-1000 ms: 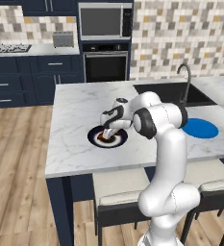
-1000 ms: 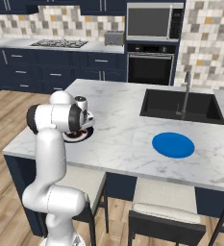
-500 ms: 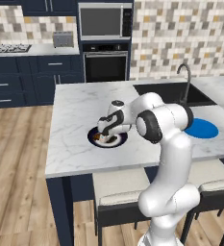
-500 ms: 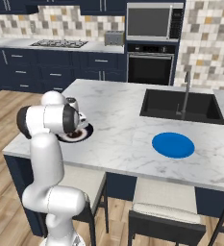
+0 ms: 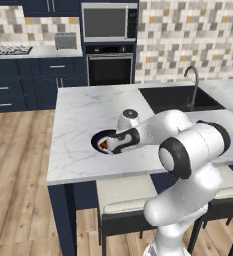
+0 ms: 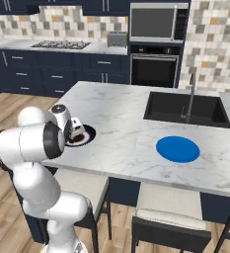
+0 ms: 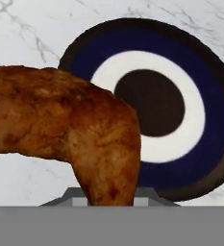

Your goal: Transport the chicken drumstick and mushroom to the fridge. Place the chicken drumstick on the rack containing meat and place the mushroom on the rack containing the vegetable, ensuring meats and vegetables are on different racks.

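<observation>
Pincer (image 5: 109,145) low over the plate (image 5: 99,139) near the tabletop (image 5: 83,125) front edge, clenched on the drumstick (image 7: 70,129) — meat juts out to one side in the hand view. Risk, as I judge it: an off-centre hold lets the drumstick swing or slip during the drive to the fridge. Plate looks bare beneath — no mushroom seen on it.

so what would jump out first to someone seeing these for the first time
The browned chicken drumstick looms close in the hand view, over the round dark-blue plate with a white ring. On the white marble island, the gripper reaches down at that plate. A flat round blue disc lies near the black sink.
</observation>
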{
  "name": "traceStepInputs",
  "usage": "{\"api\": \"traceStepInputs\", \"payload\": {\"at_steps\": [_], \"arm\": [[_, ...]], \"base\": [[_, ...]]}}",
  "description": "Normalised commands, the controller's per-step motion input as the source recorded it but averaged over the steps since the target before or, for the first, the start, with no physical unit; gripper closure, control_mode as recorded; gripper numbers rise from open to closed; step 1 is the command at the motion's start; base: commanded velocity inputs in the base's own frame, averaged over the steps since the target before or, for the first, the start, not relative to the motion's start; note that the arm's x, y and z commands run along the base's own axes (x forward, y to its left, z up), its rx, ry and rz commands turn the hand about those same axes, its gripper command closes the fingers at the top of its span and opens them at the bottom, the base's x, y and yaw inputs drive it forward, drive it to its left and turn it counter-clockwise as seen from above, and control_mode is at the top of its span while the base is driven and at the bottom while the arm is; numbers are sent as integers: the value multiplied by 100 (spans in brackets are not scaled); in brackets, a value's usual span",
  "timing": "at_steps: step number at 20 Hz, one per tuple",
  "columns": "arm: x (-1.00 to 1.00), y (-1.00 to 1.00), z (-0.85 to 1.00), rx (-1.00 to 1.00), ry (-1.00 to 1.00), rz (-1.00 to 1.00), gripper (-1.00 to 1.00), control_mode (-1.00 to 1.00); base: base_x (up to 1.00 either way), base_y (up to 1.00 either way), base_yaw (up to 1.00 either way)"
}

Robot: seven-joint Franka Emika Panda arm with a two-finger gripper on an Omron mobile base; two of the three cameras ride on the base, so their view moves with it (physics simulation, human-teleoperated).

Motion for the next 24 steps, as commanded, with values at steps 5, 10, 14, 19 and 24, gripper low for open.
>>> {"api": "traceStepInputs", "payload": {"at_steps": [5, 10, 14, 19, 24], "arm": [[-96, -37, 74, 0, -14, -24, 100, -100], [-74, -58, 99, 5, 0, -26, 100, -100], [-67, -56, 100, 10, 0, -22, 100, -100], [-51, -45, 90, 13, 0, -19, 100, -100], [-46, -18, 47, 8, 0, -10, 100, -100]], "base": [[0, 0, 0], [0, 0, 0], [0, 0, 0], [0, 0, 0], [0, 0, 0]]}}
